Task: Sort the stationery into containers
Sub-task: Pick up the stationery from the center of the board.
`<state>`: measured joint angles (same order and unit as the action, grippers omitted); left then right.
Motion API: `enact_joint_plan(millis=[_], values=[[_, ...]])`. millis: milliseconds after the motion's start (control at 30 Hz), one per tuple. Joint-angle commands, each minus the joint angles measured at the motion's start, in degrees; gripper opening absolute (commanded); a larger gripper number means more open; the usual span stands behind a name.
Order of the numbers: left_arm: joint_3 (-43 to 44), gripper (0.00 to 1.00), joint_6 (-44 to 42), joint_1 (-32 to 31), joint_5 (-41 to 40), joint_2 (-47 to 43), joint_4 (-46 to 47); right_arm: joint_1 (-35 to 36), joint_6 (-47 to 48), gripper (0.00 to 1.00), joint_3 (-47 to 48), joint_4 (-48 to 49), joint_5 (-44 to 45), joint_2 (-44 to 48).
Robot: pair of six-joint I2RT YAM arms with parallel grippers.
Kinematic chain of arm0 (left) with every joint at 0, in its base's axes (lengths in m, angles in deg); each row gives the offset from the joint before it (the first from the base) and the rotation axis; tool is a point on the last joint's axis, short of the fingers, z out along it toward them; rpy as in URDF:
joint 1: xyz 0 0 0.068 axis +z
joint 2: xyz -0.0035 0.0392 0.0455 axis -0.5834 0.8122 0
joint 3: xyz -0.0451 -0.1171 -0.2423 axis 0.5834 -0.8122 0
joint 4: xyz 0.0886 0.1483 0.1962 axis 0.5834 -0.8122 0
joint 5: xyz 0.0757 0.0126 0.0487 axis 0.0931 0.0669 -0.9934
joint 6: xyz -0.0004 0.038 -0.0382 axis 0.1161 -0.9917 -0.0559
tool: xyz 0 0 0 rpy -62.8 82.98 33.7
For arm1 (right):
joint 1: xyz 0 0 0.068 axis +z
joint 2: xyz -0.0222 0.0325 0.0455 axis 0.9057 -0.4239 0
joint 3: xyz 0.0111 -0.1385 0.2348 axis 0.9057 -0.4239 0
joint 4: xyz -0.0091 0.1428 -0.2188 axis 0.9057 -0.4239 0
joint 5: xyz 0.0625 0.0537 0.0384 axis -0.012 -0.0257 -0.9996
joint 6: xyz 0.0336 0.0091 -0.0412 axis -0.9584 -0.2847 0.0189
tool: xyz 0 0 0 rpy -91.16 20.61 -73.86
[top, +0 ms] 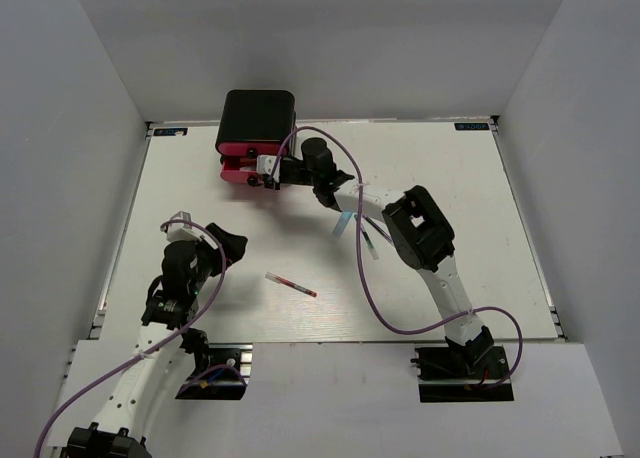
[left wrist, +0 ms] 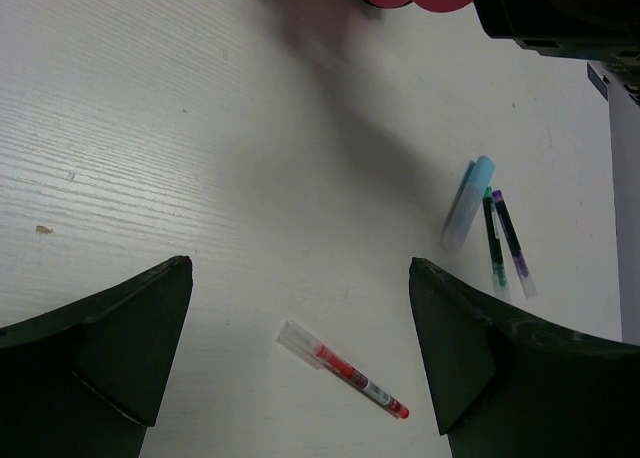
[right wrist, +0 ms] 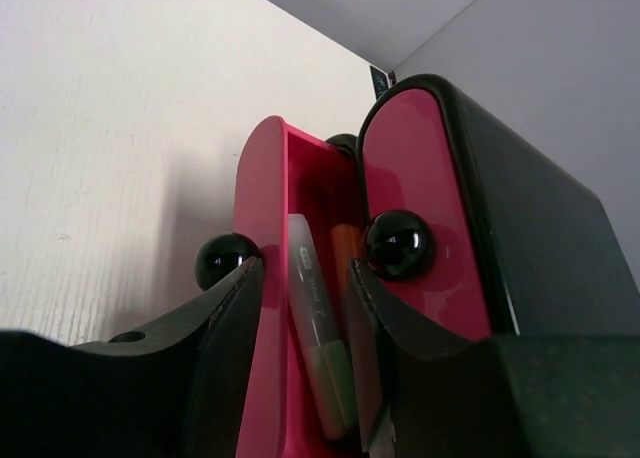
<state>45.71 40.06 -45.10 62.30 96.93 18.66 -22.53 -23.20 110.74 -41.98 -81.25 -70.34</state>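
- The right gripper (right wrist: 305, 270) sits at the pulled-out pink drawer (right wrist: 265, 178) of the black cabinet (right wrist: 530, 208). Its jaws are parted, apparently released, and a highlighter (right wrist: 318, 328) lies inside beside something orange (right wrist: 345, 243).
- Risk: if it backs out crooked, a finger may catch a black knob (right wrist: 398, 243) and drag the cabinet.
- The left gripper (left wrist: 300, 266) hangs wide open and empty near the red-and-clear pen (left wrist: 345, 368). A light-blue highlighter (left wrist: 468, 200) and two dark pens (left wrist: 492, 233) lie on the table (left wrist: 150, 128) — thin pens may roll from closing fingers.
- The highlighter's label carries print — too blurred to read.

Glossy pink drawers (right wrist: 405, 168) — matt wood-grain table (left wrist: 150, 128)
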Motion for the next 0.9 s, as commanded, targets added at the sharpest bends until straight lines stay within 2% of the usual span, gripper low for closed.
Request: enact_joint_plan(millis=[0, 100, 133, 167, 267, 367, 400, 433, 467, 500, 533, 567, 600, 633, 700, 867], values=[[1.9, 1.00, -0.2, -0.2, -1.1, -0.8, -0.8, -0.1, -1.2, 0.45, -1.4, 4.1, 0.5, 2.6], [1.9, 1.00, -0.2, -0.2, -1.1, -1.3, -1.4, -0.2, -3.3, 0.34, -4.2, 7.3, 0.2, 6.1], [1.9, 1.00, -0.2, -0.2, -1.1, -1.3, -1.4, -0.5, -5.1, 0.28, -5.7, 7.4, 0.1, 7.9], [1.9, 1.00, -0.2, -0.2, -1.1, -1.9, -1.4, -0.6, -5.8, 0.15, -6.6, 7.5, -0.1, 10.5], [1.4, 1.00, -0.2, -0.2, -1.1, -1.9, -0.1, -2.3, -7.4, 0.00, -12.0, 5.9, -2.5, 17.2], [1.4, 1.00, -0.2, -0.2, -0.5, -1.3, 1.3, -5.4, -3.8, 0.00, -17.5, -3.8, -9.9, 23.6], [1.4, 1.00, -0.2, -0.2, -0.5, -0.7, 1.3, -5.8, -1.7, 0.03, -19.0, -7.4, -13.7, 25.3], [1.4, 1.00, -0.2, -0.2, 0.1, -0.7, 2.0, -6.4, 1.1, 0.09, -18.7, -16.2, -17.3, 26.0], [0.9, 1.00, -0.2, -0.2, 0.6, 0.0, 3.1, -8.2, 12.2, 0.19, -17.3, -28.7, -19.9, 26.8], [0.9, 1.00, -0.8, -0.2, 1.7, 0.9, 3.7, -8.8, 17.3, 0.40, -14.2, -36.3, -20.6, 26.4], [0.9, 1.00, -1.4, -0.2, 2.3, 1.6, 4.5, -9.6, 22.3, 0.50, -12.4, -59.2, -20.7, 25.7], [1.6, 1.00, -1.4, -0.2, 3.0, 2.5, 5.9, -10.0, 39.0, 0.62, -8.2, -66.2, -18.6, 23.8], [1.6, 1.00, -3.4, -0.2, 5.0, 5.1, 6.7, -10.4, 43.4, 0.86, -4.8, -77.2, -15.8, 20.2], [2.4, 1.00, -4.3, -0.2, 6.2, 6.9, 7.5, -10.7, 49.7, 0.90, -2.0, -85.2, -13.0, 19.3], [5.3, 1.00, -8.4, -0.2, 10.9, 13.5, 8.7, -11.8, 57.6, 0.90, 0.4, -93.4, -10.7, 16.0], [13.4, 0.90, -14.8, -0.2, 19.1, 26.7, 7.4, -12.3, 62.2, 0.86, -1.2, -91.6, -6.2, 15.3]])
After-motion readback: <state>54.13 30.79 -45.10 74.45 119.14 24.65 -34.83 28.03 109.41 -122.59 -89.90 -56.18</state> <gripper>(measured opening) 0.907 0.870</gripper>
